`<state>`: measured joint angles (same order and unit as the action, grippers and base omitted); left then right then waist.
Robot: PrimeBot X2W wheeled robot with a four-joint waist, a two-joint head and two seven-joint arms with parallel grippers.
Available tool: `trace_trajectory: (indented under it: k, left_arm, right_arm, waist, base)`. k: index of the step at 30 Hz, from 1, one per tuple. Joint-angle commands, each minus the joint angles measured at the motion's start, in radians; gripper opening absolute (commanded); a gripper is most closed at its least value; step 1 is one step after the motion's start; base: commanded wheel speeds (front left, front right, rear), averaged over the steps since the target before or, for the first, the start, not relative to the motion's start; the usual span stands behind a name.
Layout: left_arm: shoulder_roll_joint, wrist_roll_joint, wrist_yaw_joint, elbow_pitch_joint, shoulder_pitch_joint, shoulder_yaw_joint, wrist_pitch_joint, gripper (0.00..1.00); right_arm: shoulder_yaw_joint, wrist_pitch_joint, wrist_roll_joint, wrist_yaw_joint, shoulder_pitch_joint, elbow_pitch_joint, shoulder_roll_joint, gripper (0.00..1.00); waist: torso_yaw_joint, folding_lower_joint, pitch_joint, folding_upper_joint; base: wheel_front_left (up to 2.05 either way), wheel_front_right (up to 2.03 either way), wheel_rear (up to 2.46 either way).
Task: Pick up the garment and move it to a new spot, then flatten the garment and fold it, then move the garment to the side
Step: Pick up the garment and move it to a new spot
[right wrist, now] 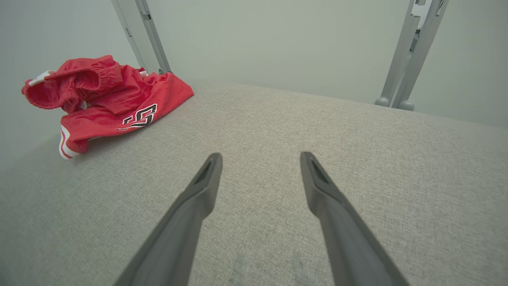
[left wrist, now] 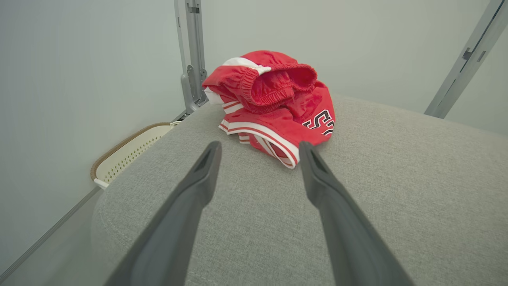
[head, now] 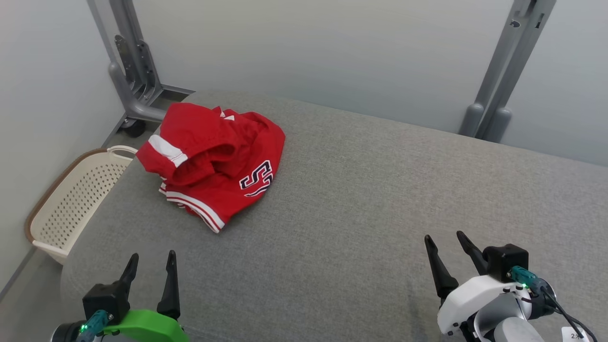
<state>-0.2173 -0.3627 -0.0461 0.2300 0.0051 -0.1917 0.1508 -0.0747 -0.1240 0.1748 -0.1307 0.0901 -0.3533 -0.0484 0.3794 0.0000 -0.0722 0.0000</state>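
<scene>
The garment (head: pixel 216 161) is a crumpled pair of red shorts with white stripes and dark lettering, lying at the far left of the grey padded surface (head: pixel 361 199). In the left wrist view the garment (left wrist: pixel 274 103) sits just beyond my open left gripper (left wrist: pixel 260 147), its striped hem near the fingertips. My left gripper (head: pixel 152 259) hovers at the near left, empty. At the near right, my right gripper (head: pixel 445 239) stands open and empty; in its wrist view the garment (right wrist: pixel 107 99) lies far off to the upper left of the right gripper (right wrist: pixel 261 155).
A cream perforated basket (head: pixel 76 194) with a brown rim stands on the floor left of the surface. Grey metal frame posts rise at the back left (head: pixel 133 61) and back right (head: pixel 503 71). Pale walls close in behind and to the left.
</scene>
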Motion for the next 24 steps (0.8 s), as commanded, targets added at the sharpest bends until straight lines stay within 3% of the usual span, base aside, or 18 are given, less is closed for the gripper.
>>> trace_trajectory:
  k: [1, 8, 12, 16, 19, 24]
  left_arm:
    - [-0.007, 0.000, -0.003, -0.003, 0.011, 0.001, -0.003, 1.00]
    - [-0.014, -0.003, 0.008, 0.004, -0.002, -0.014, -0.011, 1.00]
    - [-0.038, -0.009, 0.053, 0.022, -0.061, -0.032, -0.040, 1.00]
    - [-0.057, -0.019, 0.076, 0.061, -0.142, -0.038, -0.111, 1.00]
    - [-0.074, -0.030, 0.092, 0.119, -0.253, -0.048, -0.226, 1.00]
    - [-0.078, -0.056, 0.081, 0.220, -0.449, -0.040, -0.401, 1.00]
  right_arm:
    - [0.000, -0.004, 0.005, 0.000, 0.006, -0.003, -0.004, 1.00]
    - [-0.005, -0.005, 0.002, 0.000, 0.012, -0.010, -0.004, 1.00]
    - [-0.018, 0.005, 0.005, 0.000, 0.014, -0.008, -0.004, 1.00]
    - [-0.019, 0.017, -0.011, 0.000, 0.017, 0.005, -0.004, 1.00]
    - [-0.021, 0.035, -0.029, 0.000, 0.016, 0.024, -0.004, 1.00]
    - [-0.039, 0.082, -0.063, 0.000, 0.030, 0.069, -0.004, 1.00]
  waist:
    - [0.021, 0.0000, 0.001, 0.0000]
    - [0.035, 0.0000, -0.001, 0.0000]
    - [0.025, 0.0000, 0.001, 0.0000]
    - [0.012, 0.0000, 0.011, 0.0000]
    - [-0.005, 0.0000, 0.029, 0.0000]
    - [-0.056, 0.0000, 0.095, 0.0000]
  base:
    - [0.00, 0.00, 0.00]
    - [0.00, 0.00, 0.00]
    - [0.00, 0.00, 0.00]
    - [0.00, 0.00, 0.00]
    - [0.00, 0.00, 0.00]
    - [0.00, 0.00, 0.00]
